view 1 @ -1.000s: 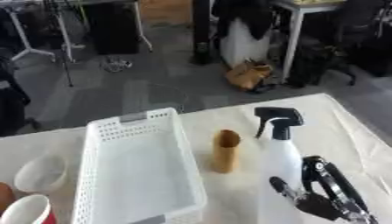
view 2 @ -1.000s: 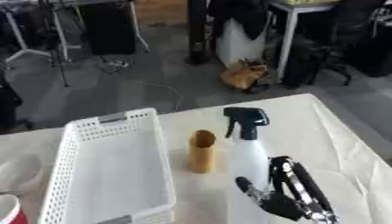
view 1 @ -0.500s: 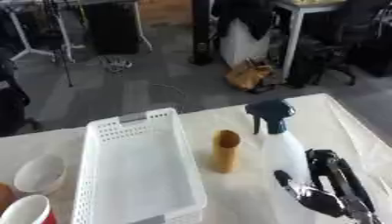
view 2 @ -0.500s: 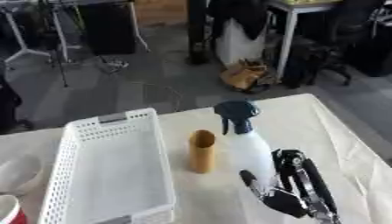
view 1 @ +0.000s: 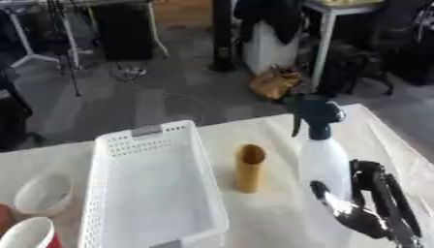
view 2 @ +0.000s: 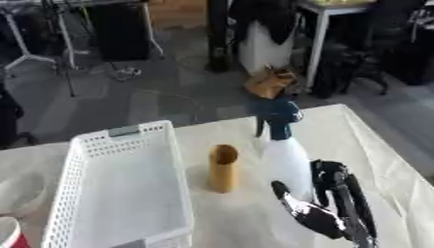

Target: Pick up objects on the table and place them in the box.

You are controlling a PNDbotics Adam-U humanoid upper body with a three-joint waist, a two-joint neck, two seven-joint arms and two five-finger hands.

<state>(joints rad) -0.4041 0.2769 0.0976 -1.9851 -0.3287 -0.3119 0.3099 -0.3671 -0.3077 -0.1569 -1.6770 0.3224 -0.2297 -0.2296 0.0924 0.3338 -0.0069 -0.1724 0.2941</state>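
My right hand [view 1: 373, 208] is curled round the body of a white spray bottle [view 1: 322, 160] with a dark blue trigger head [view 1: 314, 112], holding it upright above the table at the right. A white perforated plastic box [view 1: 152, 189] lies left of centre, with nothing visible inside. Between box and bottle stands an upright brown cardboard tube [view 1: 248, 167]. My left hand shows in neither view.
At the lower left are a white bowl [view 1: 44, 193] and a red cup with a white inside [view 1: 27, 236]. The table is covered by a cream cloth [view 1: 381, 140]. Beyond its far edge lie grey floor, desks and a brown bag.
The spray bottle has risen in my right hand and now stands taller against the background. The box, tube, bowl and cup keep their places.
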